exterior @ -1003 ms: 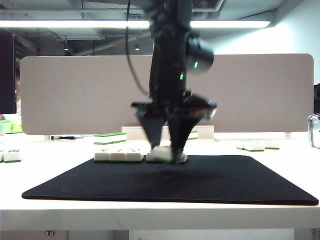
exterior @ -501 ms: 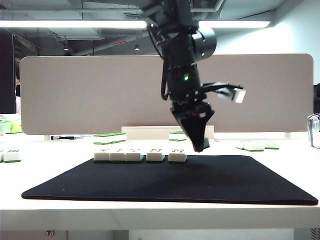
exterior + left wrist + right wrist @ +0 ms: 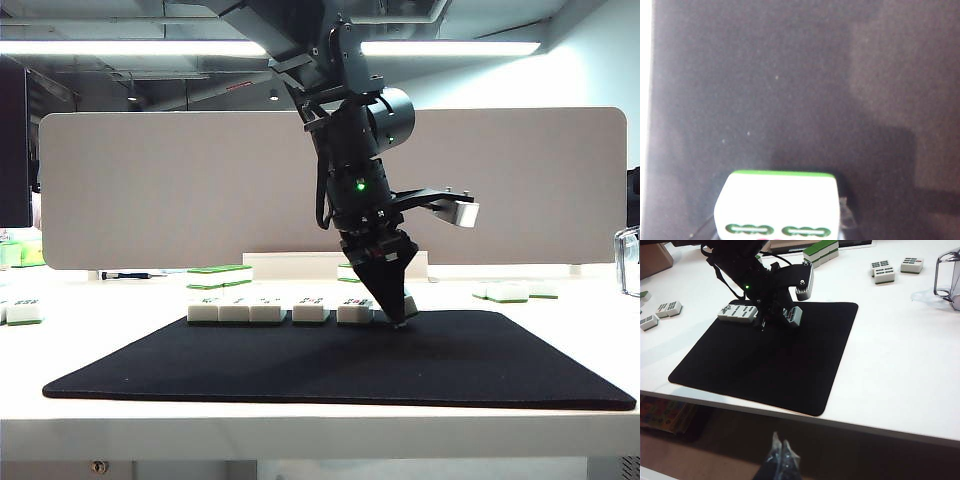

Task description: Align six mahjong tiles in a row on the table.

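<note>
Five mahjong tiles (image 3: 278,312) stand in a row along the back edge of the black mat (image 3: 340,365) on the white table (image 3: 560,300); the arm hides part of this row (image 3: 737,312) in the right wrist view. My left gripper (image 3: 398,318) points down just right of the row's right end, its tips at the mat. It is shut on a sixth tile (image 3: 777,202), white-faced with green marks and a green back, seen tilted (image 3: 793,316) in the right wrist view. My right gripper (image 3: 782,452) hangs shut and holding nothing, above table height, out past the table's front edge.
Green-topped tile stacks (image 3: 220,275) sit behind the mat. Loose tiles lie at the back right (image 3: 884,271) and far left (image 3: 24,310). A clear container (image 3: 947,275) stands at the right edge. A grey divider panel (image 3: 150,180) closes the back.
My left gripper rose from the row, rolled its wrist, moved right and came down again at the row's right end, with the tile still in it. The right arm stayed still.
</note>
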`<state>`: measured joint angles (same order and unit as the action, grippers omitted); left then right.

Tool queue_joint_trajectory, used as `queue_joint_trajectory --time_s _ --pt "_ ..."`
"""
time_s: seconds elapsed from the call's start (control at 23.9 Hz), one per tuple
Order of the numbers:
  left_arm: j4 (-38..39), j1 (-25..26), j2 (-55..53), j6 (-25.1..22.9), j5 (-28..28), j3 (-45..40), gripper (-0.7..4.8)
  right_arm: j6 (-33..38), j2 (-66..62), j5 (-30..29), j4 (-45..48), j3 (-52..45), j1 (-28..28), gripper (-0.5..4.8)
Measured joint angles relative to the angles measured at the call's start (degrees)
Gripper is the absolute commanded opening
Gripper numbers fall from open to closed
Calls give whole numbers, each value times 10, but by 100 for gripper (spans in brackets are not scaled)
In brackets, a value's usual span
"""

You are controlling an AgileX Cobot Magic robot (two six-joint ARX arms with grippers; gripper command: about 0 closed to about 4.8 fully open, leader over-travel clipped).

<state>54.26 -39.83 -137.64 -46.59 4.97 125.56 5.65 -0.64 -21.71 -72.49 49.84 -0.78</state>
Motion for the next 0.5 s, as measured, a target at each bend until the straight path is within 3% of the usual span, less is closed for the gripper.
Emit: queue_joint_trajectory --time_s 0.13,0.17,0.25,0.5 --pt "-5 0 0 0 0 0 185 0 0 -1 0 0 0 -1" --pt "-5 0 0 0 0 1 207 0 0 -1 0 0 0 -1" --pt "-5 0 -1 1 0 1 312 0 0 -1 0 0 0 -1" --pt "-18 0 -1 1 -12 1 318 0 0 -1 0 0 0 -1"
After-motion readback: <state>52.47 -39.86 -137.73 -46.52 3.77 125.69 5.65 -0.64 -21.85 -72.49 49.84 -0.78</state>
